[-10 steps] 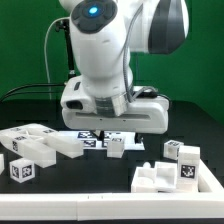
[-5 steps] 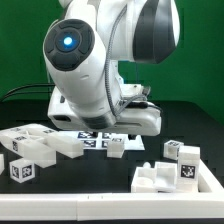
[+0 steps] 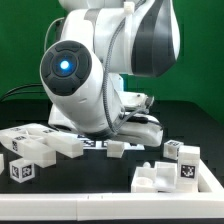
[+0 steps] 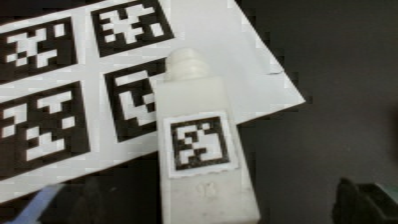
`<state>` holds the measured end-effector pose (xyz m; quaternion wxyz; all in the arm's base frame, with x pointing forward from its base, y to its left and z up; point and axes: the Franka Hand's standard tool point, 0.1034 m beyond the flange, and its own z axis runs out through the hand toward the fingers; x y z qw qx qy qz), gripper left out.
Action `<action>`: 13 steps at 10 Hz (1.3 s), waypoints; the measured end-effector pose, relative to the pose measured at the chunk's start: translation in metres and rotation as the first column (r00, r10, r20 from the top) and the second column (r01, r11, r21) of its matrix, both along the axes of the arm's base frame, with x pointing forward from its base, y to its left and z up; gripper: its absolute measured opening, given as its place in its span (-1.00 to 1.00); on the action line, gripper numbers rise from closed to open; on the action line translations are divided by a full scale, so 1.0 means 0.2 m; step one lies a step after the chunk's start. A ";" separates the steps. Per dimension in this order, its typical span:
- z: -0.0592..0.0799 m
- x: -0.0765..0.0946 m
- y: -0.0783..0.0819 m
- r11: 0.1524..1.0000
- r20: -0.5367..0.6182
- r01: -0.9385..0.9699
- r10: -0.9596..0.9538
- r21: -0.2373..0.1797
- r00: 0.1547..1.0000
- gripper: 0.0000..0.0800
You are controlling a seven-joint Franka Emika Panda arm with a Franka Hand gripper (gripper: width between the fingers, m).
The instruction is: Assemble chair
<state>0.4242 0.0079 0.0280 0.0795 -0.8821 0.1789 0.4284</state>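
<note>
My gripper (image 4: 205, 203) is spread wide and grips nothing. In the wrist view my fingers (image 4: 366, 198) show only as blurred shapes far apart at the picture's edges. In the exterior view my own arm (image 3: 80, 75) hides the gripper.

The marker board (image 4: 249, 55) lies flat on the black table (image 4: 347, 110), straight under my wrist. A short white bar (image 4: 199, 130) of the chair lies across the board's edge. One end overlaps the board's corner and the other end is out over the table. It carries one square tag, face up (sharp enough to see, though I cannot read the pattern). It sits between my fingers in that view, and I cannot tell how far below them.

The chair is in loose pieces, and nothing I can see is joined yet. On the exterior view's left of the board there is a cluster of tagged blocks (image 3: 22, 168) and a longer slab (image 3: 62, 146), close together. Well apart from the board, toward the exterior view's right, sits a stepped piece (image 3: 158, 179). Two tagged blocks (image 3: 186, 162) sit by it, one behind it and one at its right in that view, and I cannot tell if they touch it.
</note>
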 end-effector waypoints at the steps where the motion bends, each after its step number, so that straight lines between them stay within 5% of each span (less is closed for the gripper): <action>1: 0.00 0.00 0.00 1.000 0.000 -0.004 0.004 0.004 1.000 0.62; 2: 0.00 0.01 -0.01 0.991 0.022 -0.094 0.092 0.099 0.996 0.62; 3: -0.01 0.02 -0.02 0.990 0.031 -0.075 0.072 0.115 0.997 0.62; 10: -0.06 -0.05 0.02 0.999 -0.077 -0.008 0.012 0.050 0.997 0.62; 12: -0.07 -0.05 0.01 0.999 -0.078 -0.007 0.011 0.050 0.997 0.04; 13: -0.07 -0.05 0.01 0.999 -0.078 -0.006 0.010 0.050 0.997 0.04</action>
